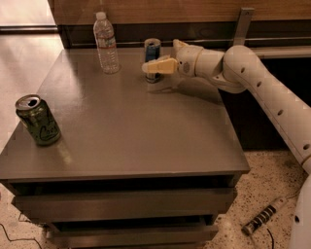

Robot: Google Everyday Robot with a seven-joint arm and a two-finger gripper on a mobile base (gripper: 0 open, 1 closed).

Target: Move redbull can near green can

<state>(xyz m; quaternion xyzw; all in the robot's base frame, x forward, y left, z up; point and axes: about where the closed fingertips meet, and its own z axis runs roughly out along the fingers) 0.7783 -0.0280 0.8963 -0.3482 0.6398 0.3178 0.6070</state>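
The redbull can (152, 48), slim and blue-and-silver, stands upright at the back middle of the grey table (126, 126). My gripper (149, 64) reaches in from the right at the can's mid height. It is open, and its near yellow finger (159, 66) crosses in front of the can, whose lower part shows below it. The far finger is visible to the right of the can. The green can (39, 121), stout with pale lettering and an open top, stands upright near the table's left edge, far from the gripper.
A clear plastic water bottle (106, 44) stands upright just left of the redbull can. A wooden wall panel (194, 9) runs behind the table. Drawers sit under the tabletop. A small cylindrical object (265, 221) lies on the speckled floor at the right.
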